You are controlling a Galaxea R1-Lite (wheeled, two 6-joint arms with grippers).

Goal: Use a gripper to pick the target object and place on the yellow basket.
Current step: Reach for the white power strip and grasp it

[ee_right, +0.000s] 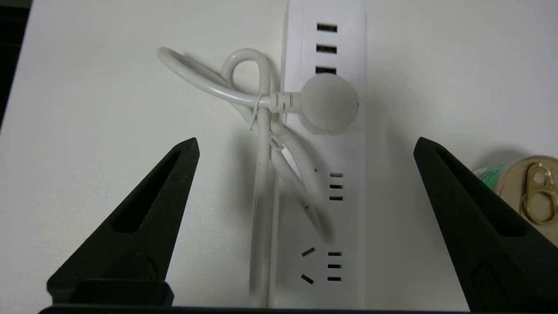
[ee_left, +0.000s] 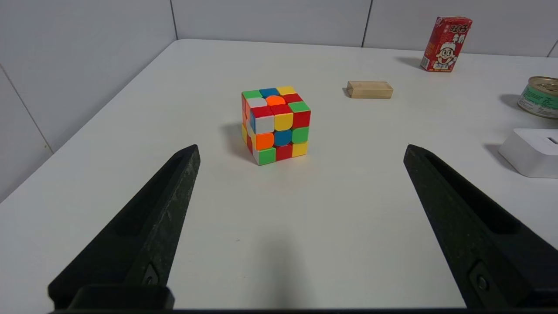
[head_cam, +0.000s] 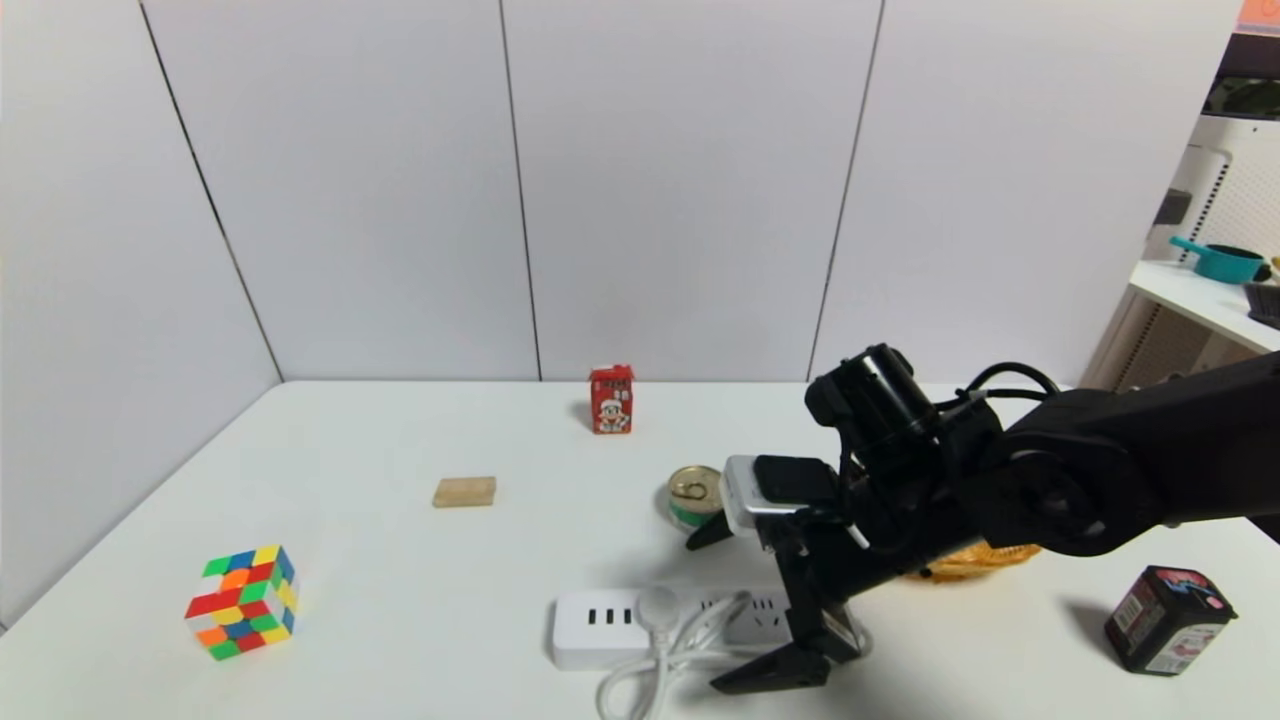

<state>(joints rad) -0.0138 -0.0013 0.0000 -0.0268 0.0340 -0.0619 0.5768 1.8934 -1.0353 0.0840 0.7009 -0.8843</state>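
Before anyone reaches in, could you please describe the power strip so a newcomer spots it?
On the white table, look beneath the open right gripper. The power strip is the long white block, the only thing there with sockets and a bundled cord.

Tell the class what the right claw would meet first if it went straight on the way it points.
Probably the power strip or its bundled cord; both lie between the right claw's open fingers, though depth is unclear.
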